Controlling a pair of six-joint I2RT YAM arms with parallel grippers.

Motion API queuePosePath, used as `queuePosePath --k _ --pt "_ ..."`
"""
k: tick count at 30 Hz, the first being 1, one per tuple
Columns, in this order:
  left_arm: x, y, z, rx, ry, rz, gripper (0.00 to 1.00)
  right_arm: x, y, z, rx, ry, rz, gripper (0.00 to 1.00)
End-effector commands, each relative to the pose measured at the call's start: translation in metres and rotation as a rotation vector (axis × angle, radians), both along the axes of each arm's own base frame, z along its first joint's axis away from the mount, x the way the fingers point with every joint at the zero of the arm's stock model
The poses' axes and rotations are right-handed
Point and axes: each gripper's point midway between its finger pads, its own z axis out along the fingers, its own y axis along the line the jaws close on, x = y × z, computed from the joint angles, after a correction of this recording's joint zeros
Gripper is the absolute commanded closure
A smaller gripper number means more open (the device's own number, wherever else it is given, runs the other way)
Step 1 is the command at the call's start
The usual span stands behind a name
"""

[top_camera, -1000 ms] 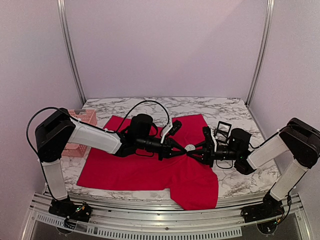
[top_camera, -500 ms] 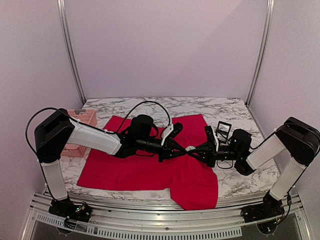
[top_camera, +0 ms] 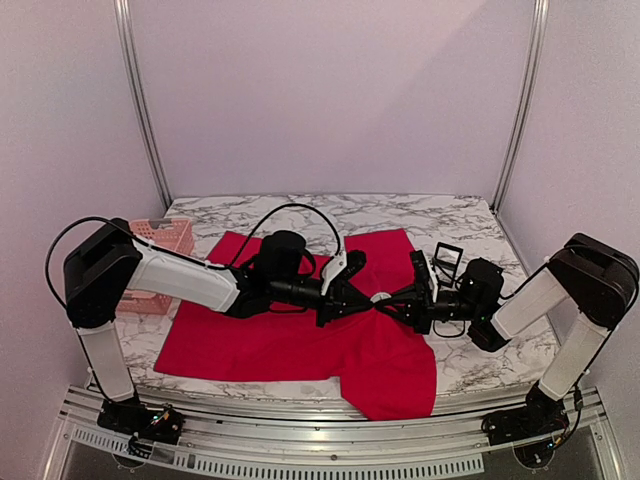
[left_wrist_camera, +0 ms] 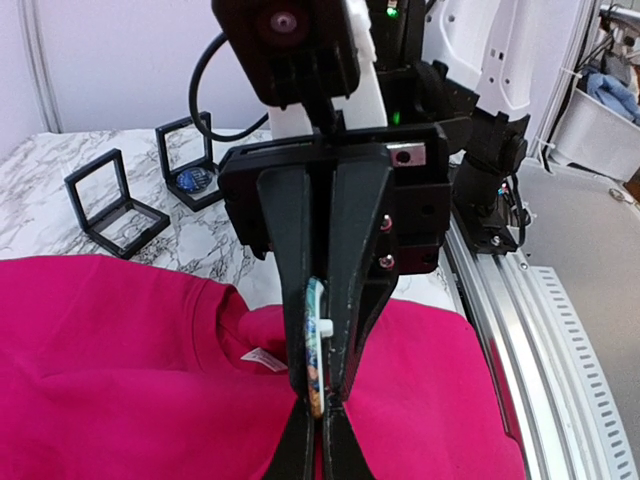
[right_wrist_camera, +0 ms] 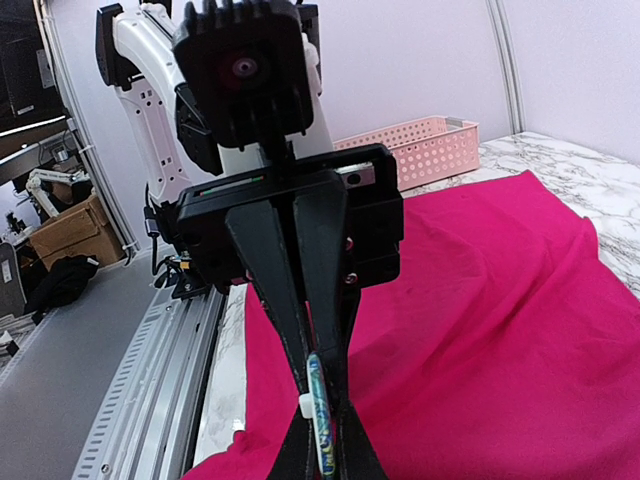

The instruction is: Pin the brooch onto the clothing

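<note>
Both left pincer and right pincer tight on upright, edge-on brooch

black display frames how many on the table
2, on the table past the red shirt: near frame beside it, far frame behind, holding something blue. More may be hidden.

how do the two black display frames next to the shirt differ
In the left wrist view, the nearer frame looks empty, marble showing through; the farther frame holds a small blue item. The nearer frame stands closer to the red shirt. Both are black, square and propped on the marble table.
</note>
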Motion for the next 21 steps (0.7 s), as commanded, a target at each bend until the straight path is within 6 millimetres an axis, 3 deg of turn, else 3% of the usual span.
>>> queuePosePath --k 1,8,21 --pt "-0.018 0.007 -0.003 0.028 -0.054 -0.045 1.0 0.022 -0.016 -0.007 0.002 0.077 -0.11 0.98" --pt "-0.017 0.01 -0.005 0.042 -0.07 -0.04 1.0 0.026 -0.026 -0.008 0.014 0.099 -0.146 0.97" --pt "-0.012 0.012 -0.011 0.06 -0.067 -0.017 1.0 0.018 -0.028 -0.004 0.011 0.077 -0.117 0.92"
